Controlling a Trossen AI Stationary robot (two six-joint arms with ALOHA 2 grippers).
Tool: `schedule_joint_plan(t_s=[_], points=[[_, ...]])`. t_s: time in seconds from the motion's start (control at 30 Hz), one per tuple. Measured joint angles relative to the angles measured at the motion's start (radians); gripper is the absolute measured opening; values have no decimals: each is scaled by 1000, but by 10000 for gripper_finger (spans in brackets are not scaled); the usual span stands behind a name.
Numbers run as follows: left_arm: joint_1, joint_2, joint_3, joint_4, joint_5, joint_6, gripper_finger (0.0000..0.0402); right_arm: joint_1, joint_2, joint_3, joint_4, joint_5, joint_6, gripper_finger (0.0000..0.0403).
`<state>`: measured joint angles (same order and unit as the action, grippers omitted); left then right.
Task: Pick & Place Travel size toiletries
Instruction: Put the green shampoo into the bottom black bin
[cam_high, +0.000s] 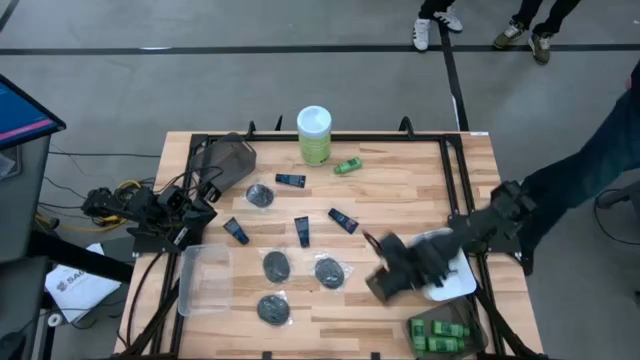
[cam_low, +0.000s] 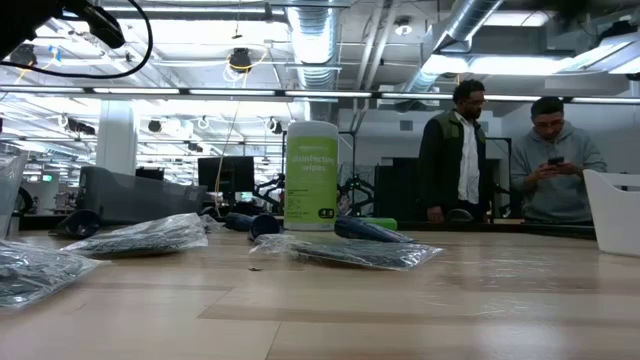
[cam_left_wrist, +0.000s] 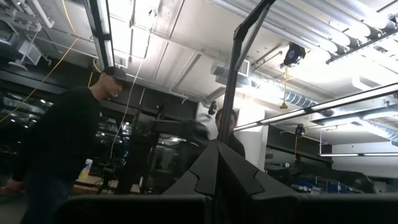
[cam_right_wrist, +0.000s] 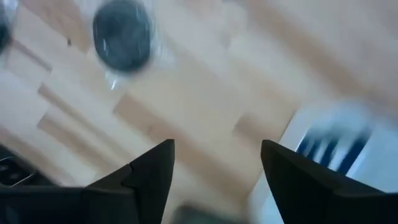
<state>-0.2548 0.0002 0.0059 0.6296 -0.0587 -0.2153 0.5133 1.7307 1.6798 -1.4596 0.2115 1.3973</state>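
Note:
Travel size toiletries lie spread over the wooden table: several navy tubes (cam_high: 302, 231), several black discs in clear wrap (cam_high: 329, 272), and one green bottle (cam_high: 348, 166). More green bottles (cam_high: 440, 335) sit in a bin at the near right corner. My right gripper (cam_high: 380, 283) hovers open above bare wood, between a disc (cam_right_wrist: 121, 42) and a white tray (cam_high: 455, 280) that holds blurred blue items (cam_right_wrist: 336, 149). Nothing is between its fingers. My left gripper (cam_left_wrist: 217, 168) rests shut at the table's left edge, pointing up at the ceiling.
A tall green canister with a white lid (cam_high: 314, 135) stands at the far edge. A dark bin (cam_high: 228, 160) sits at the far left and a clear tray (cam_high: 205, 280) at the near left. People stand beyond the table (cam_low: 465, 150).

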Motion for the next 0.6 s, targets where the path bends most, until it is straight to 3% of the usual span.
schedule_joint_plan(t_s=[0.17, 0.3, 0.4, 0.6], points=[[0, 0, 0, 0, 0, 0, 3, -304, -22, 0, 54, 0, -532, 232], [0, 0, 0, 0, 0, 0, 3, -529, -17, 0, 148, 0, -830, 233], [0, 0, 0, 0, 0, 0, 3, -684, -5, -2, 213, 0, -926, 236], [0, 0, 0, 0, 0, 0, 3, -916, 80, -1, 338, -8, -875, 251]])
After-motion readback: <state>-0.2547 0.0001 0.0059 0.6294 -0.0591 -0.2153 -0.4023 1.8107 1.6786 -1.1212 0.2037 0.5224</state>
